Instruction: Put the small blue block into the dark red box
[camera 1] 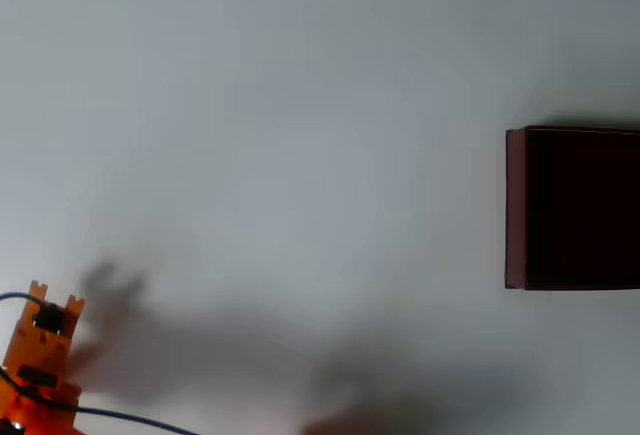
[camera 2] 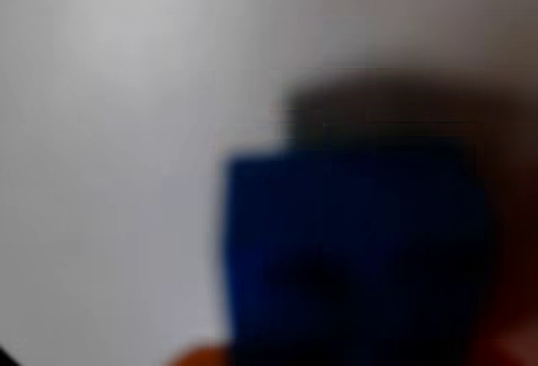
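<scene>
Orange arm [camera 1: 40, 355] sits at lower left of the overhead view, blue cable trailing off it. Dark red box [camera 1: 516, 205] is at the right edge, mid height, cut off by the frame, well apart from the arm across bare white bench [camera 1: 280, 135]. Box inside looks near black.

Wrist view is badly out of focus: a big blue blob, most likely the small blue block [camera 2: 353, 257], fills the lower right, very close to the lens, with a dark smear above it. Probably in or right at the jaws, but cannot tell whether the jaws are open or clamped on it; fingers too blurred to make out. Block is not picked out in the overhead view.

Judgement: step in hand is gripping the block at the bench, before carrying it to the box. To do it well: confirm grip first, lift clear of the bench, swing right across the frame, keep high enough to pass the thin near wall, centre over the dark opening, then release low so the brick does not bounce out.
</scene>
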Robot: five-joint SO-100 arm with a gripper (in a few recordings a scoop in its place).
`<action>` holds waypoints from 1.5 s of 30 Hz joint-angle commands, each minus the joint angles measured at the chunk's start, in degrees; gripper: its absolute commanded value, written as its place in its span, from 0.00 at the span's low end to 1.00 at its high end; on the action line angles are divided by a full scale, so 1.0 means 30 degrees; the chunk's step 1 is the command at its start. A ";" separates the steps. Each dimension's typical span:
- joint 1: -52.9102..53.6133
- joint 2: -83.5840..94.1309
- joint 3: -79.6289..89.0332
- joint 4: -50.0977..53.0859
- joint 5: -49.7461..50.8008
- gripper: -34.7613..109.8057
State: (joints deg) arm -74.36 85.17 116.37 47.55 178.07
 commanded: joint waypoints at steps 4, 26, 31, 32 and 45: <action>0.0029 -0.0176 -0.0293 0.0176 0.3984 0.24; 1.6377 1.2861 -0.1699 1.3066 -3.0088 0.24; 2.2324 1.7402 -0.0264 1.2246 -3.8379 0.24; 2.3643 1.8428 0.0176 1.1895 -4.0049 0.24; 3.4805 2.1475 0.5889 0.3311 -5.1504 0.24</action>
State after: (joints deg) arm 24.79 149.59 131.22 64.16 26.54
